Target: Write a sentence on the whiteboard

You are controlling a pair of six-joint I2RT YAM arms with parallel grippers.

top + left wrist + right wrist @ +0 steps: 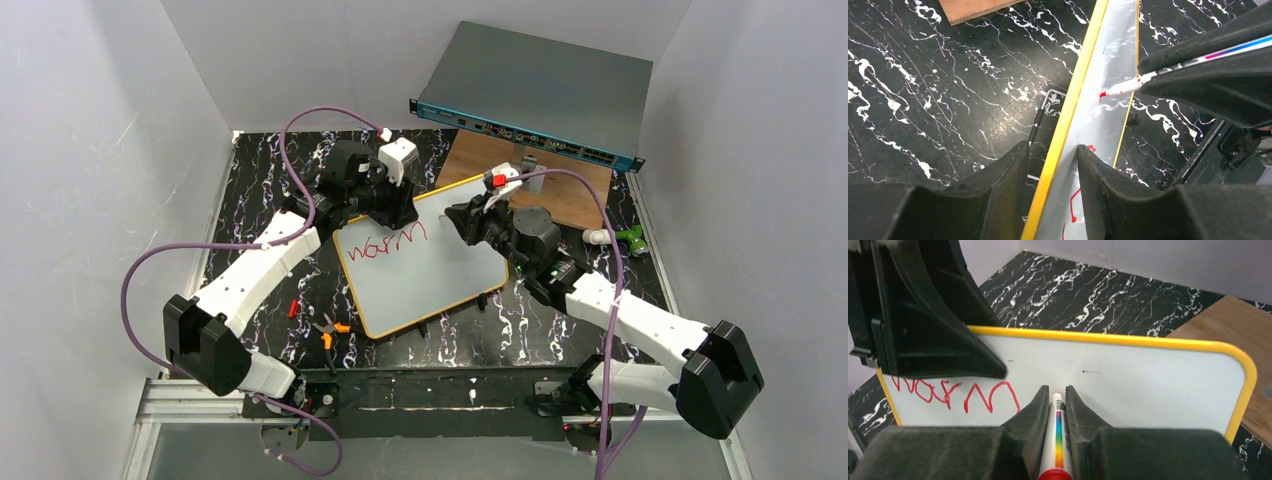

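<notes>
One whiteboard [430,275]: the left gripper [1053,150] pinches its yellow rim, and the right gripper [1054,390] is closed around one marker [1058,427], tip at the board. The sentence [953,392], one red word "warm", sits left of that tip.

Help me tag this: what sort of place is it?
Probably a robotics lab test cell: plain white walls enclose the table, an aluminium rail runs along its near edge, a rack-mount box sits behind.
</notes>
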